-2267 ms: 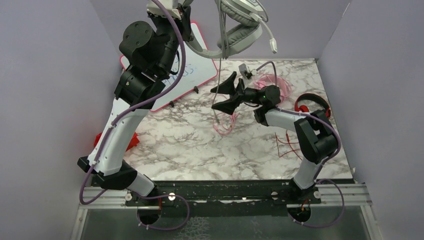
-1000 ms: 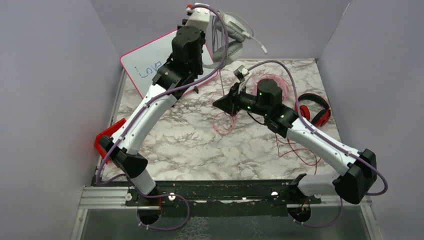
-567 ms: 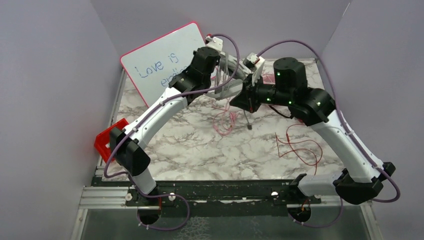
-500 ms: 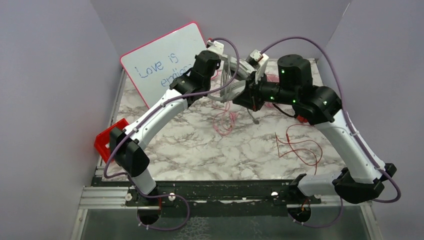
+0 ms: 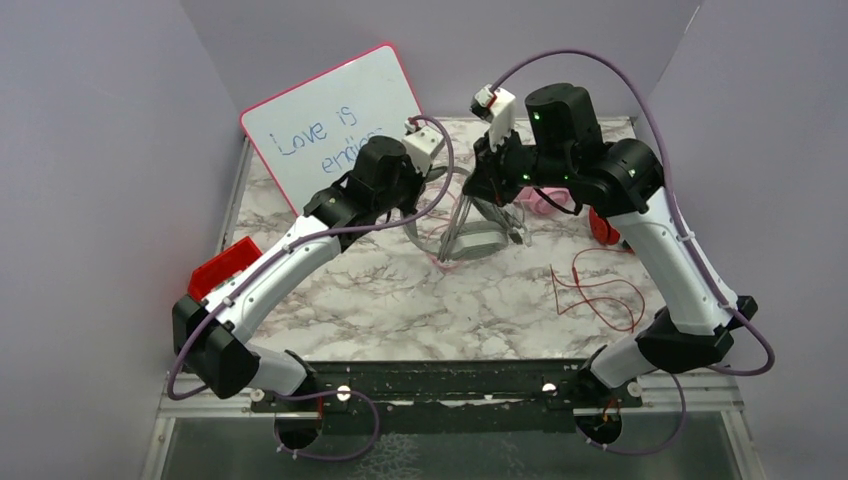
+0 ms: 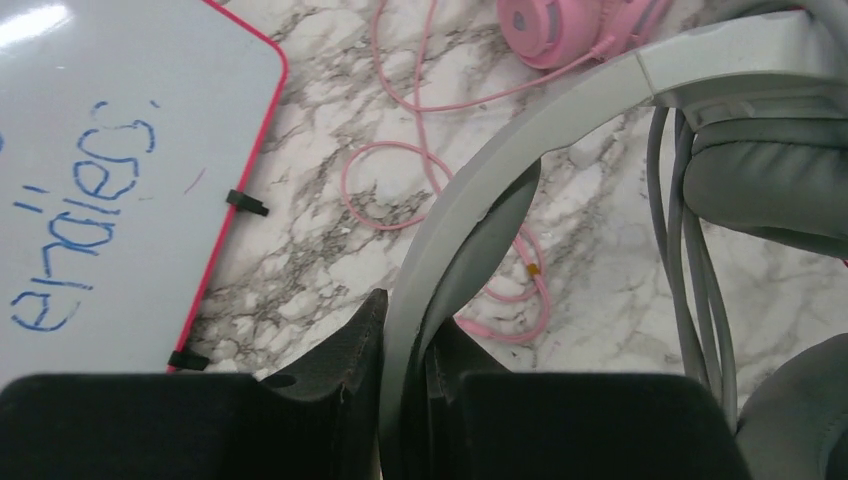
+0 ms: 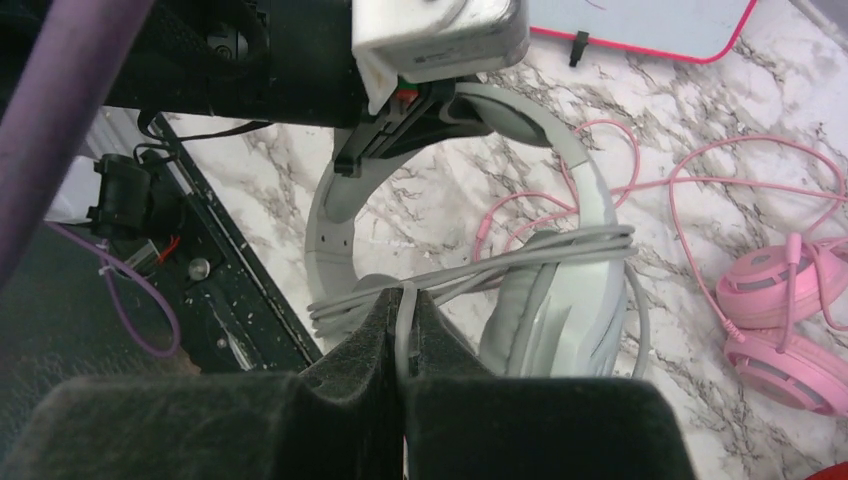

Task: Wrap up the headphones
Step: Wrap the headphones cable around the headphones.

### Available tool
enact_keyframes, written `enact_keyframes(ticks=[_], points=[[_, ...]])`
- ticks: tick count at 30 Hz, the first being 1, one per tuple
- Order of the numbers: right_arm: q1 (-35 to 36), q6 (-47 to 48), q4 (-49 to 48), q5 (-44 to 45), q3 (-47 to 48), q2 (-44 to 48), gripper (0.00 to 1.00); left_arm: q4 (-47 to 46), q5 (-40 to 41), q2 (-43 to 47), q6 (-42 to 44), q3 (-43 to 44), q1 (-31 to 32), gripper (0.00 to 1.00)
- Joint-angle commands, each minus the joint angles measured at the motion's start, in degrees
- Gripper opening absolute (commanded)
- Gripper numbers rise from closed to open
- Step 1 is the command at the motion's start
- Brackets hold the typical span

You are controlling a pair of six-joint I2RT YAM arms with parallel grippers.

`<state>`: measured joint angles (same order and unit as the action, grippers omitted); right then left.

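Note:
The grey headphones [image 5: 478,238] stand low over the middle of the table, with their grey cable [image 7: 480,262] wound several times across the cups. My left gripper [image 6: 405,322] is shut on the grey headband [image 6: 560,115]. My right gripper [image 7: 403,298] is shut on one strand of that cable, just above the cups [image 7: 560,315]. The pink headphones [image 7: 780,300] lie on the marble at the back right, and their pink cable [image 6: 400,190] loops loosely under the grey pair. The red-and-black headphones [image 5: 603,226] are mostly hidden behind my right arm.
A red-framed whiteboard [image 5: 330,125] with blue writing leans at the back left. A thin red cable [image 5: 600,290] sprawls on the right side of the table. A red object [image 5: 225,262] sits at the left edge, and purple walls close in three sides.
The left arm has come down from high at the back to the table's middle, bringing the grey headphones with it. The right gripper has moved closer, round the cups, now holding the cable.

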<state>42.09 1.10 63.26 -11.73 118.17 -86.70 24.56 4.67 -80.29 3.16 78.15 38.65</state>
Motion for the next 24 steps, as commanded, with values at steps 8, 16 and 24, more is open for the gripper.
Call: enact_keyframes(ticks=[8,16,24], points=[[0.0,-5.3,1.7,4.8,2.1,-2.5,0.00,2.8,-11.5,5.5,1.7,-3.9,1.6,0.00],[0.1,-21.2,10.6,-11.2,-6.4,1.4,0.00,0.5,6.2,4.6,4.4,-7.2,2.1,0.00],[0.1,-26.0,17.8,-18.1,-9.9,3.8,0.00,-1.0,13.4,4.5,1.7,-10.1,3.0,0.00]])
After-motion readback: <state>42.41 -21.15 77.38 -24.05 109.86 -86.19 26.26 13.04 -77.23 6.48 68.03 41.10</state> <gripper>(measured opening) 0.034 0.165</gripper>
